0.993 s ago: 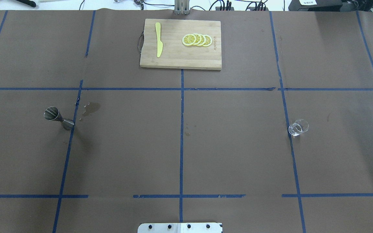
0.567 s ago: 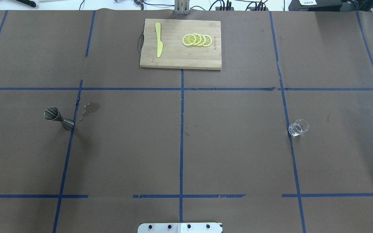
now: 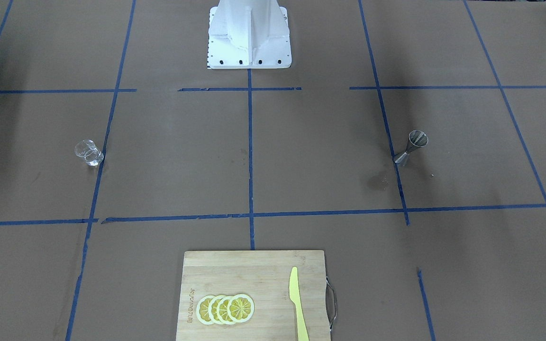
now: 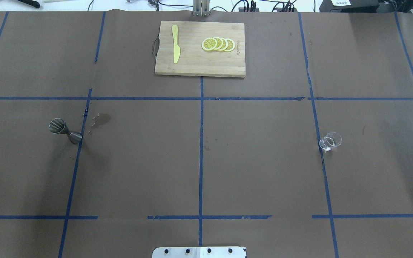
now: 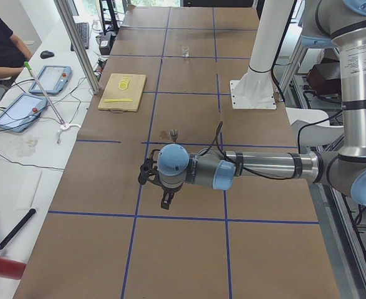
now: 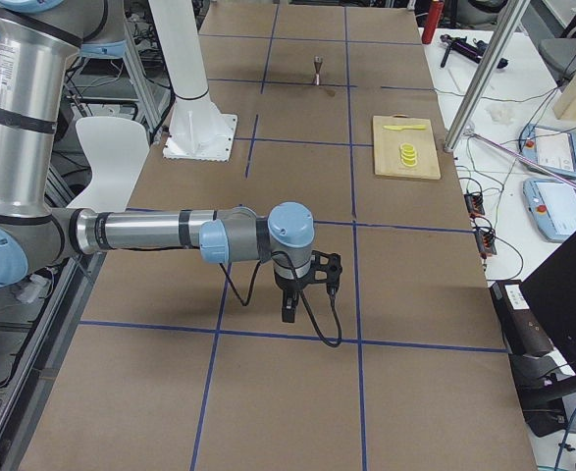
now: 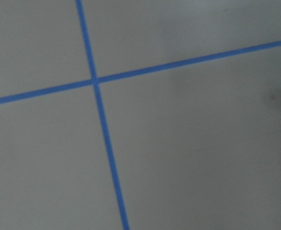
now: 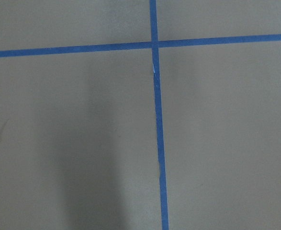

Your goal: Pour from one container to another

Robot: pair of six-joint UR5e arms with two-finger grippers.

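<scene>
The clear glass cup [image 4: 330, 141] is seen upright on the brown-papered table [image 4: 264, 161], on the robot's right, just beside a blue tape line [image 4: 201, 143]. Whether anything is held in it cannot be made out through the glass. The steel jigger [image 4: 65, 130] is stood well apart from it on the robot's left, its foot touching another tape line. A dark wet stain [image 4: 102, 119] is seen near the jigger.

A wooden cutting board [image 4: 200, 49] is laid at the far middle, with a yellow knife [image 4: 175, 43] and a row of overlapping lemon slices [image 4: 218, 44] on it. Its near edge is cut off in the front-facing view.

The left gripper [image 5: 166, 200] and right gripper [image 6: 288, 310] are caught only in the side views, pointed down above the paper. Both pincers are parted wide. In both wrist views only blurred paper and crossing tape are shown.
</scene>
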